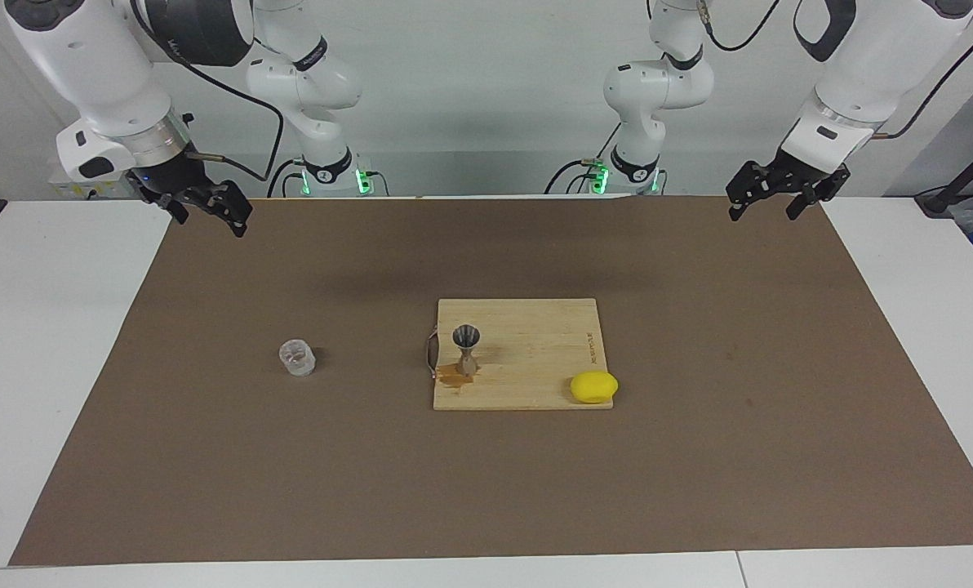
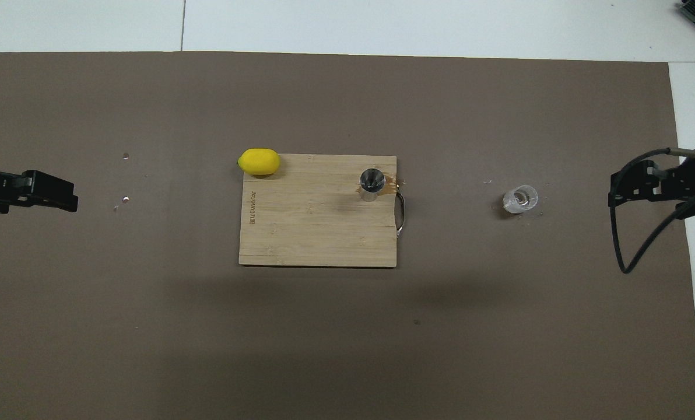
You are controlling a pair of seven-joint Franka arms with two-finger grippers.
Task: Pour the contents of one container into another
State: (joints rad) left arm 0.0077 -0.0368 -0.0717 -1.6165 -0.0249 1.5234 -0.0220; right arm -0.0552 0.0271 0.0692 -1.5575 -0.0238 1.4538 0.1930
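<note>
The small clear glass tumbler (image 1: 297,358) (image 2: 520,199) stands upright on the brown mat, alone, toward the right arm's end. The metal jigger (image 1: 466,347) (image 2: 372,184) stands upright on the wooden cutting board (image 1: 535,343) (image 2: 312,233), with a brown wet patch (image 1: 451,376) at its foot. My right gripper (image 1: 209,219) (image 2: 621,189) hangs open and empty in the air over the mat's edge at the right arm's end, well apart from the tumbler. My left gripper (image 1: 762,212) (image 2: 67,197) waits open and empty over the mat's edge at the left arm's end.
A yellow lemon (image 1: 593,387) (image 2: 259,161) rests at the board's corner farthest from the robots, toward the left arm's end. The board's metal handle (image 1: 431,353) (image 2: 402,216) faces the tumbler. The brown mat (image 1: 699,457) covers most of the white table.
</note>
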